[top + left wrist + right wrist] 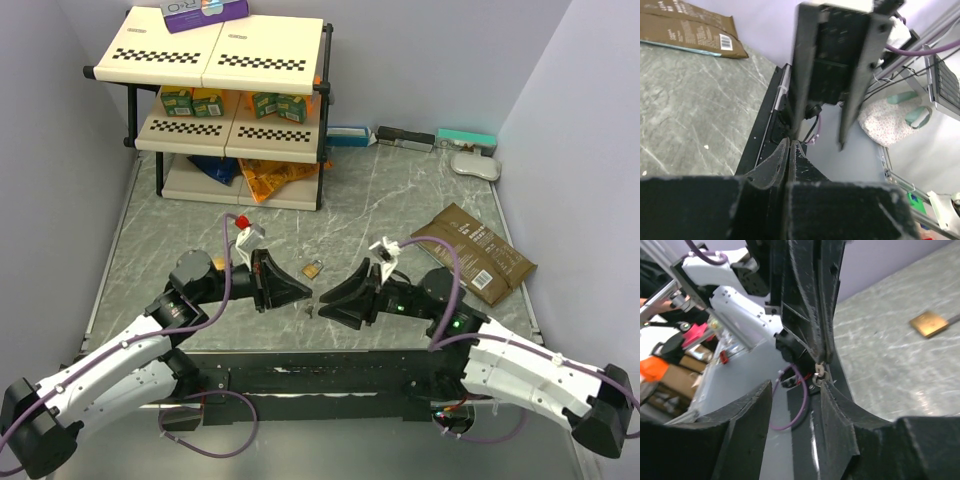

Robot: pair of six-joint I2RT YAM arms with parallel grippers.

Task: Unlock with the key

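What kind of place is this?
Probably a robotics test booth rather than a home or shop: plain walls box in a marble-patterned table, a left arm and a right arm are bolted at its near edge, and a small shelf rack holds staged green boxes.

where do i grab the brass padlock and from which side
By its brass body, fingers across the two narrow sides, coming straight down from above. The padlock lies flat on the table with its shackle sticking out one end, so the side edges are probably the only faces free to pinch.
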